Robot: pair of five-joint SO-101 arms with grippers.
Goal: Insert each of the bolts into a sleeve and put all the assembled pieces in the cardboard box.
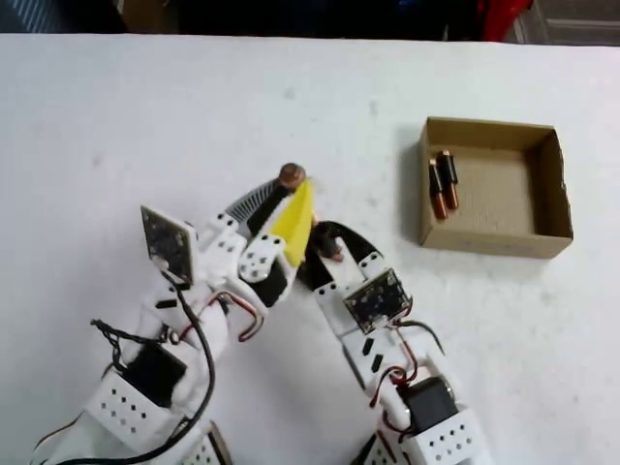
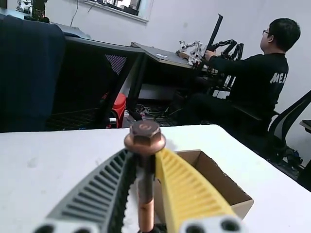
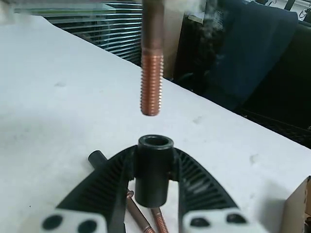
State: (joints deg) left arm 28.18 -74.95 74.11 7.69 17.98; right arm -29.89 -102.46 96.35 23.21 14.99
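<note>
The left gripper [image 2: 144,162] clamps a copper hex-head bolt [image 2: 144,137] upright, head up, threaded tip pointing down just above the black cylindrical sleeve [image 3: 154,179], which the right gripper [image 3: 154,152] pinches upright, bore up. Beneath it, loose bolts [image 3: 132,211] lie half hidden.

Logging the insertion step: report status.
Left gripper shut on bolt, right gripper shut on sleeve. Bolt tip above sleeve's open bore, not in. Two assembled pieces in cardboard box. Nothing between.
</note>
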